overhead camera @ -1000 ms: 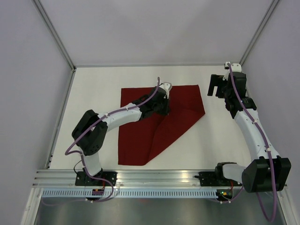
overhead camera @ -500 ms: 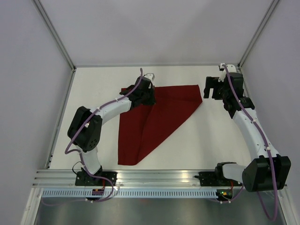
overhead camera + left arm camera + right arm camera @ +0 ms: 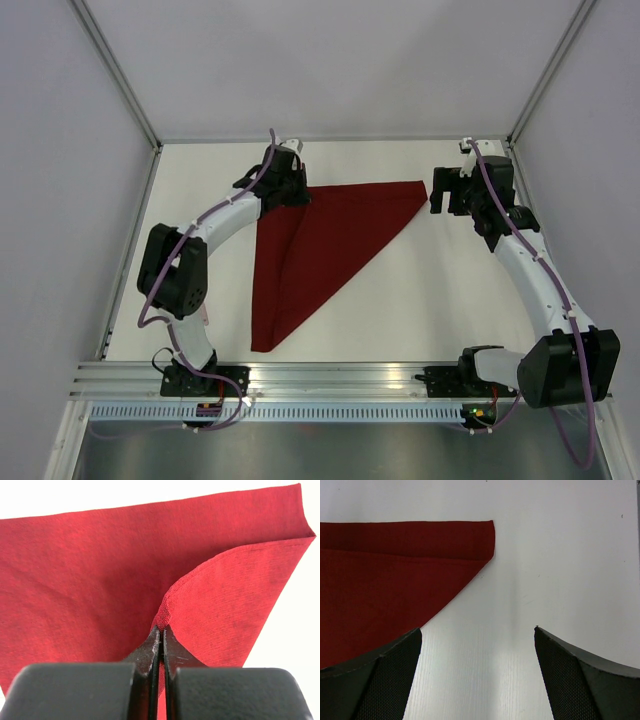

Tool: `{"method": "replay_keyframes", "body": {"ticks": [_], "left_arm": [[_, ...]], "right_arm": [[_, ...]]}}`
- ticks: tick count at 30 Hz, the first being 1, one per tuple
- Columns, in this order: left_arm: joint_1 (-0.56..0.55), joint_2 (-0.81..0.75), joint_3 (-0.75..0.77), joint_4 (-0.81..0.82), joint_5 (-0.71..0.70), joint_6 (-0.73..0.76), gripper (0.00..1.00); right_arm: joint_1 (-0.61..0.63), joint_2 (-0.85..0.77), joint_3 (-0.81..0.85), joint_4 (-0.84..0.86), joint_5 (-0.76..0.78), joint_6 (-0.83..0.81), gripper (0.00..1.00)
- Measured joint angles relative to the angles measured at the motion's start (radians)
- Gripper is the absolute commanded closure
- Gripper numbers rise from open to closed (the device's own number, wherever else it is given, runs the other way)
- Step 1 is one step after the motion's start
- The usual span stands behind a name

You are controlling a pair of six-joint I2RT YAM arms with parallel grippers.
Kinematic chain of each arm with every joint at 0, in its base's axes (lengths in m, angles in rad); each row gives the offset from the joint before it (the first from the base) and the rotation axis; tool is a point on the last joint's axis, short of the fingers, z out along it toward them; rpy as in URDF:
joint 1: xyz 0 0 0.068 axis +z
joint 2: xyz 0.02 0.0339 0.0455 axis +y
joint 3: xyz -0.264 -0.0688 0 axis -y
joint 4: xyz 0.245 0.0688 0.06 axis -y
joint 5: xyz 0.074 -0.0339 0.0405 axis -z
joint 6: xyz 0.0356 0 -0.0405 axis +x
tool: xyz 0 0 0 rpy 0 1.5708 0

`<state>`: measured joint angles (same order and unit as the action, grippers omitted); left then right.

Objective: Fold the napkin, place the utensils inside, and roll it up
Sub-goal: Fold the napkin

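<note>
Since one second ago, my left pincer (image 3: pixel 159 630) has carried a corner of the napkin (image 3: pixel 330 235) from the middle of the cloth toward its far left corner. The cloth now makes a triangle on the table (image 3: pixel 440 300). The jaws are pressed together on the hem of the upper layer. This layer rises in a curve from the lower one, so the fold is not yet flat. My right pincer (image 3: pixel 476 632) stands wide apart just right of the napkin's right tip and touches nothing. The danger, I think, is pulling too far left: the whole napkin can slide and the edges lose their match. If I let go too high, the corner can spring back or land crooked.
</note>
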<state>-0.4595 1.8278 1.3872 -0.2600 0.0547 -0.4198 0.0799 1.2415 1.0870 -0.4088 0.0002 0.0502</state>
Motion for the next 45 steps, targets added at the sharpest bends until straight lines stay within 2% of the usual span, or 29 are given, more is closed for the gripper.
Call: {"method": "replay_keyframes", "body": {"ticks": [19, 45], "left_arm": [[0.127, 0.029, 0.044, -0.043, 0.034, 0.000, 0.98], [0.201, 0.093, 0.159, -0.089, 0.057, 0.001, 0.98]], "right_arm": [[0.010, 0.003, 0.000, -0.003, 0.001, -0.002, 0.02], [0.022, 0.026, 0.000, -0.003, 0.023, -0.013, 0.02]]}}
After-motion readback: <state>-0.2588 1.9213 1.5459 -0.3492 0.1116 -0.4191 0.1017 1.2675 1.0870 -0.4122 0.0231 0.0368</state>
